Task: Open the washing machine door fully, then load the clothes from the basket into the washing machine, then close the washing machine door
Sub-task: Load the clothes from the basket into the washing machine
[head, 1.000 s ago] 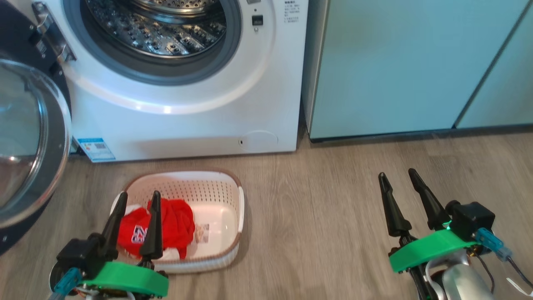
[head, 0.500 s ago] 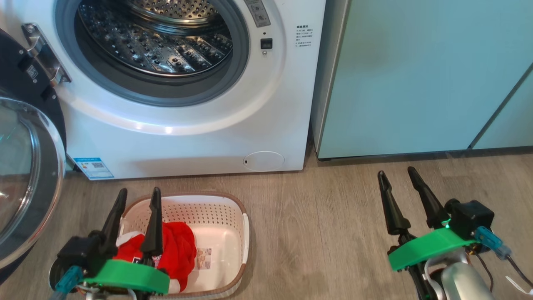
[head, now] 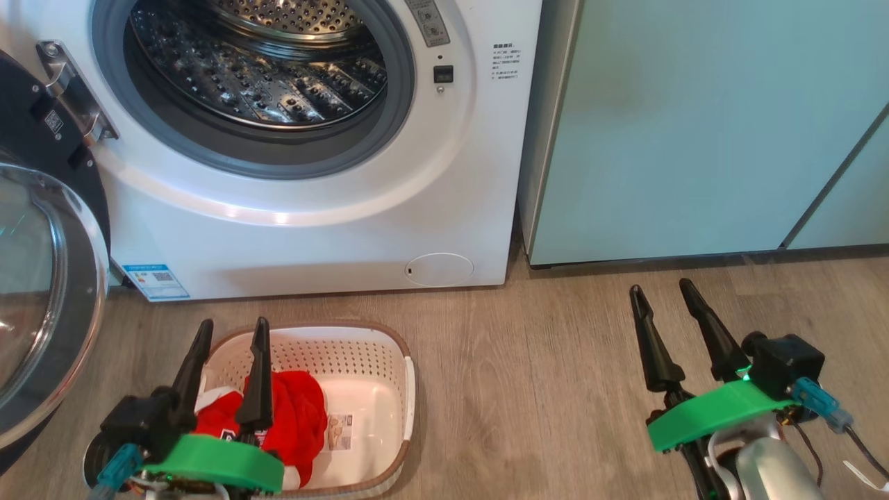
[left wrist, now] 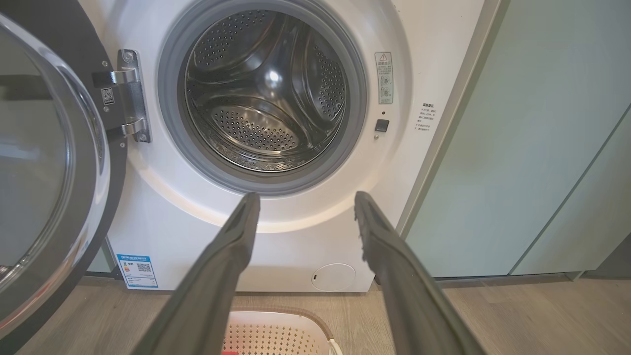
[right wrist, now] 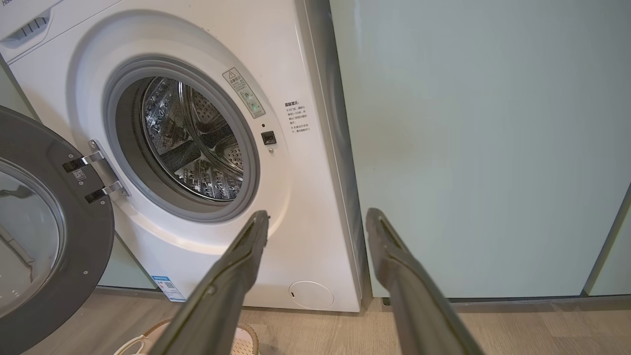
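Observation:
The white washing machine (head: 333, 236) stands ahead with its steel drum (left wrist: 266, 98) exposed. Its door (head: 42, 278) is swung wide open to the left, glass bowl facing me; it also shows in the wrist views (left wrist: 44, 172) (right wrist: 44, 236). The cream basket (head: 389, 389) sits on the floor before the machine, and the red clothes (head: 298, 410) lie in its left half. My left gripper (head: 233, 332) hovers open above the basket's left side, over the clothes, holding nothing. Off to the right, above bare floor, my right gripper (head: 660, 290) is open and empty.
Pale teal cabinets (head: 694, 125) stand right of the washer. Wood-look floor (head: 542, 389) stretches between the basket and my right arm. The open door takes up the space at the far left.
I have rolled closer, so the washer and basket sit lower in the picture. Both grippers stay open and hold the same places in the view.

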